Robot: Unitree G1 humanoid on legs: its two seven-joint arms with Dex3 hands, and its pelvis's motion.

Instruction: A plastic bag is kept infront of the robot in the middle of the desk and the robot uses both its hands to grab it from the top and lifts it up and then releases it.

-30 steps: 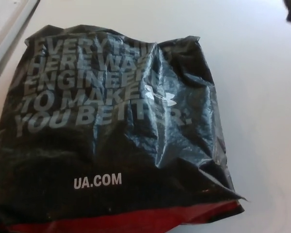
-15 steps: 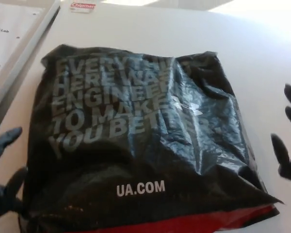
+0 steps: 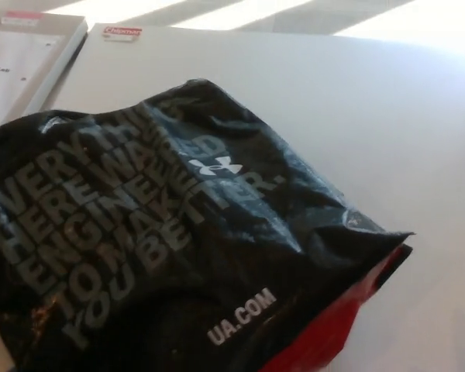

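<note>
White counter (image 3: 356, 101) carries the crumpled black plastic bag (image 3: 178, 232) at the front left, presumably for a two-handed grab, but neither hand shows, so grip's unknown.

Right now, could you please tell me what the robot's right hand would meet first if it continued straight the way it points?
That cannot be judged: neither hand is in view. The crumpled black plastic bag on the white desk shows.

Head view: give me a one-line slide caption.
Black plastic bag with grey lettering and red edge lies crumpled on the white desk; no robot hand in view.
</note>
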